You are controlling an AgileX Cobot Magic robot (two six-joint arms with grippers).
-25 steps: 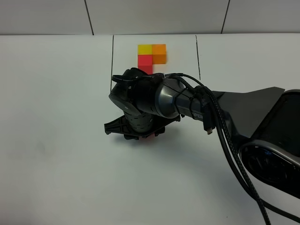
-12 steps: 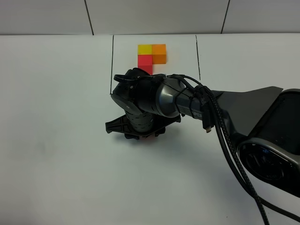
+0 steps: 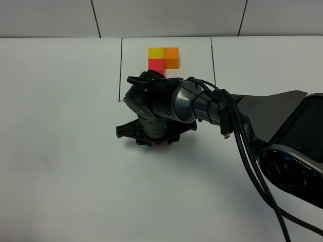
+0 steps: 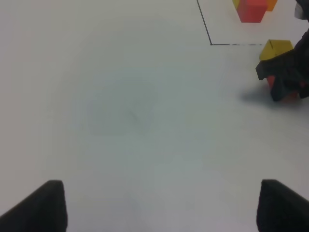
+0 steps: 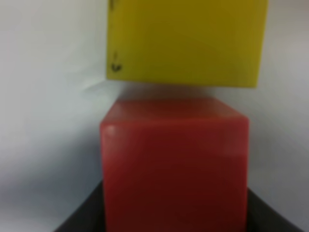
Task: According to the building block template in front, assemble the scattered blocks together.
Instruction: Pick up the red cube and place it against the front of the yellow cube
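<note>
gripper on right has edged red cube toward template

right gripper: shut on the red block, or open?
Shut, but not on the red block: in the right wrist view the right gripper's dark fingers sit closed just behind it.

Right end effector low, downward-facing

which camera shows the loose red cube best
Right wrist: the loose red cube fills the frame, just in front of the right gripper, yellow cube just beyond. Left wrist shows only red slivers under that gripper; exterior high hides it beneath the right arm.
</note>
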